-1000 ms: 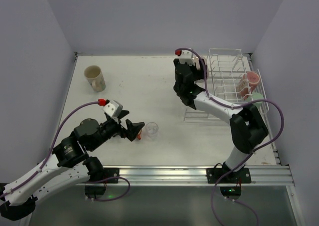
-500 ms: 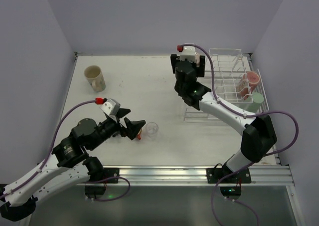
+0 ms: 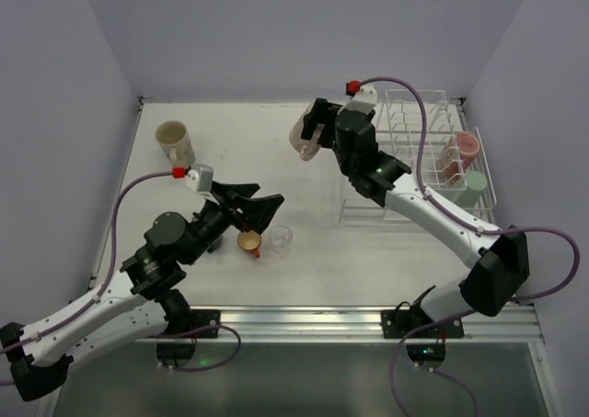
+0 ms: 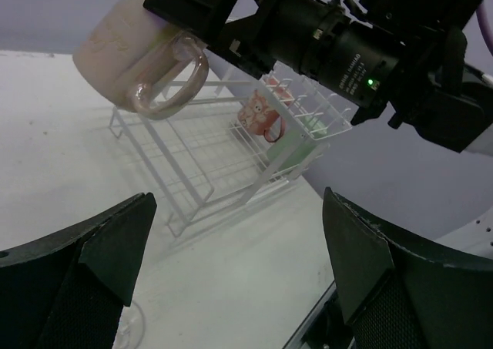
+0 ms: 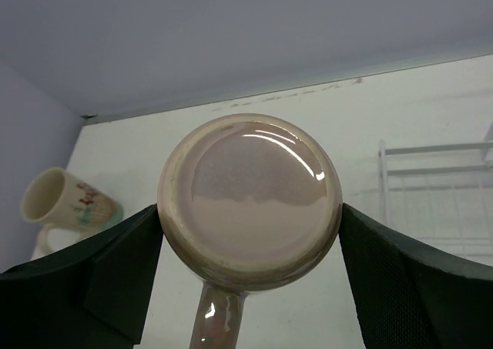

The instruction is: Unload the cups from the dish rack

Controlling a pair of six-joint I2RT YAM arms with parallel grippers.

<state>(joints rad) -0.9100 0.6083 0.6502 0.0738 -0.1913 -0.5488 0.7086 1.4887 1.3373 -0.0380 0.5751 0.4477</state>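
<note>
Near edge: orange cup (image 3: 248,242) and clear glass (image 3: 282,239) stand upright side by side on the counter (image 3: 313,274), mouths up. Left claw (image 3: 258,202) is held roughly level, high above the counter, fingers wide apart, holding nothing. A broad white stretch of counter runs from there to the dish rack (image 3: 409,164) at the right edge, which holds a pink cup (image 3: 460,148) and a green tumbler (image 3: 472,183). Right claw (image 3: 315,133) is clamped on a beige mug (image 5: 250,199) in the air left of the rack; its long axis is roughly level, base toward the wrist, handle down. A second beige mug (image 3: 175,144) sits at the far left.
</note>
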